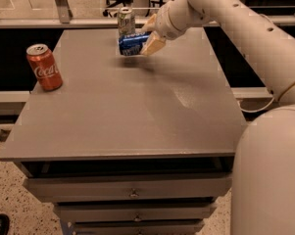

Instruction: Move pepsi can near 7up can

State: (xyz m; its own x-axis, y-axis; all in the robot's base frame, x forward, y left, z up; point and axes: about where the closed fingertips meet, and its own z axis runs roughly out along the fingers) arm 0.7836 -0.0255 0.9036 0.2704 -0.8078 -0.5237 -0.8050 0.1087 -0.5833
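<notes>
The blue pepsi can (131, 43) lies on its side in my gripper (150, 34), whose tan fingers are shut on it. It is held low over the far part of the grey table (127, 111), just in front of the 7up can (126, 20). The pale green-and-white 7up can stands upright at the table's far edge. My white arm reaches in from the upper right.
A red Coca-Cola can (44, 66) stands upright at the table's left edge. Drawers (132, 192) sit under the tabletop at the front. A rail and chair legs lie behind the table. The robot's white body fills the lower right.
</notes>
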